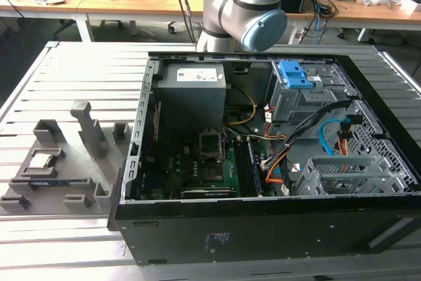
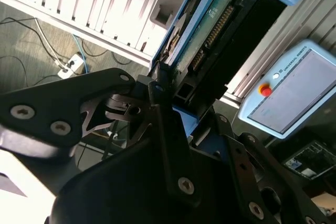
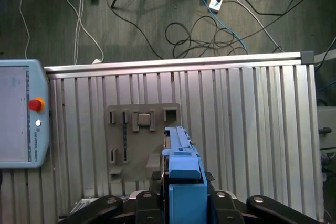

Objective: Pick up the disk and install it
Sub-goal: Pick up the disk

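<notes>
The disk (image 3: pixel 184 179) is in my gripper (image 3: pixel 184 203), held edge-on high above the slotted table (image 3: pixel 252 129); its bright blue carrier frame faces the first wrist view. In the second wrist view the disk (image 2: pixel 207 30) shows its green circuit-board side and blue frame, with a black finger (image 2: pixel 164 106) pressed against its end. The gripper is shut on it. In the exterior view the open computer case (image 1: pixel 263 228) lies on the table, with the arm's lower joints (image 1: pixel 243 4) behind it.
Inside the case stand a grey drive cage with blue latches (image 1: pixel 299 83), a second grey cage (image 1: pixel 348 172), the motherboard (image 1: pixel 204 162) and loose cables. A grey fixture (image 1: pixel 59 162) holding a small square chip (image 1: pixel 41 160) lies beside the case. A teach pendant (image 3: pixel 21 114) rests at the table's edge.
</notes>
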`<action>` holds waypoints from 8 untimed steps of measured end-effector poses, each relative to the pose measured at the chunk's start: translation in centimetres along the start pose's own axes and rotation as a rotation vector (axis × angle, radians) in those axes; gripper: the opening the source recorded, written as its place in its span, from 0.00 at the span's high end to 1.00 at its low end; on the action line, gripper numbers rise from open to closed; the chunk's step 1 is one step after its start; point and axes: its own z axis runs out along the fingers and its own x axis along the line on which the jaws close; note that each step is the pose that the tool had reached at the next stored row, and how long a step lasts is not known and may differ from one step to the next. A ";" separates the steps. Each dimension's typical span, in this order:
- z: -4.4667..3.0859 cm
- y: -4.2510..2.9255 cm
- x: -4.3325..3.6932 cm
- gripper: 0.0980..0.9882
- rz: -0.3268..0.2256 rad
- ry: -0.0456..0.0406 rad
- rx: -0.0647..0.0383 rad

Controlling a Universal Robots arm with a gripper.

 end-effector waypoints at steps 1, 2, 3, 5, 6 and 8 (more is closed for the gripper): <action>-0.14 -0.01 0.00 0.70 0.000 0.0000 0.000; -0.27 -0.01 0.00 0.70 0.000 0.0000 -0.001; -0.39 -0.02 0.00 0.70 0.000 0.0000 -0.001; -0.68 -0.03 0.00 0.70 0.000 0.0001 -0.001; -0.73 -0.03 0.00 0.70 0.000 0.0001 -0.001; -0.73 -0.03 0.00 0.70 0.000 0.0001 -0.001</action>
